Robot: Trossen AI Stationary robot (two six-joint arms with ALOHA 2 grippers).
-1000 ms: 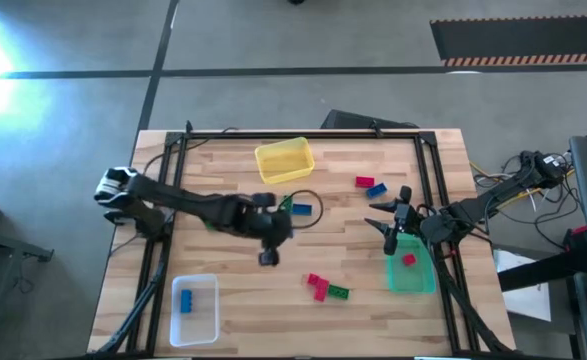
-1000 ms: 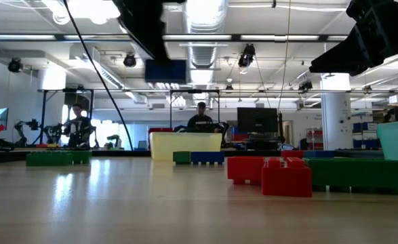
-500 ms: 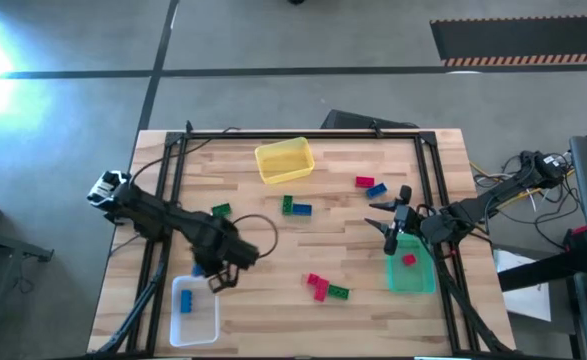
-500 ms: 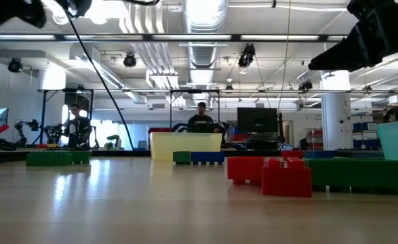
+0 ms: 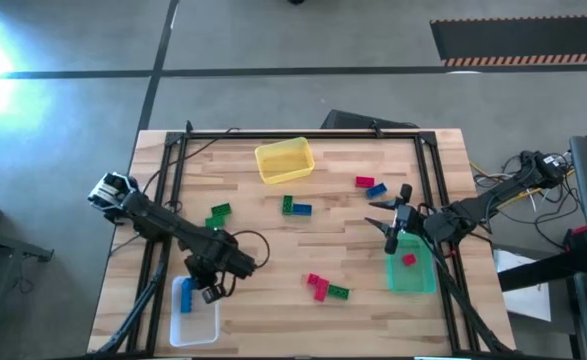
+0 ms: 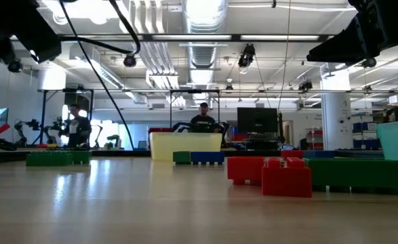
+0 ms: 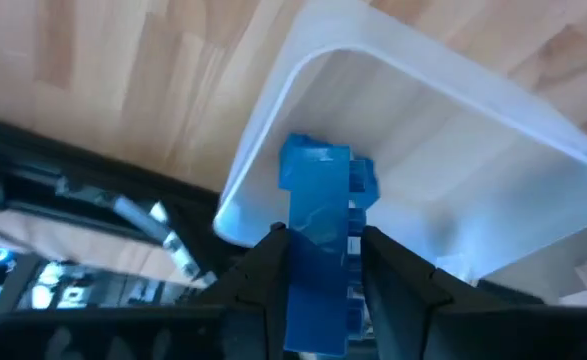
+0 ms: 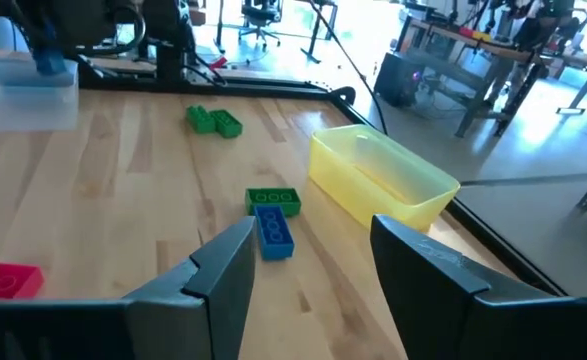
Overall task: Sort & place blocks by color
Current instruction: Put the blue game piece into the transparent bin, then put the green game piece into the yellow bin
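Observation:
My left gripper (image 5: 211, 292) hangs over the clear bin (image 5: 198, 325) at the table's near left, shut on a blue block (image 7: 318, 215). Another blue block (image 5: 186, 297) lies in that bin. My right gripper (image 5: 393, 226) stands open and holds nothing, just past the far end of the green bin (image 5: 411, 275), in which a red block (image 5: 409, 260) lies. Loose on the table are two green blocks (image 5: 218, 212), a green and blue pair (image 5: 295, 207), a red and blue pair (image 5: 370, 185), and red and green blocks (image 5: 323, 287). My left gripper pinches the blue block by its two long sides (image 7: 301, 255) between the two fingers (image 7: 263, 275). The fingers slant down from above and lie along the block. Its free end sticks out past the fingertips, lifted clear above the clear bin's floor.
A yellow bin (image 5: 284, 160) stands at the far middle of the table. A black frame rail (image 5: 168, 190) runs along the left side and another (image 5: 428, 190) along the right. Red and green blocks lie between the bins at the near middle.
My left gripper has carried the blue block from the table's middle toward the near left edge and down. It has turned and now stands over the clear bin. The block stays in its fingers.

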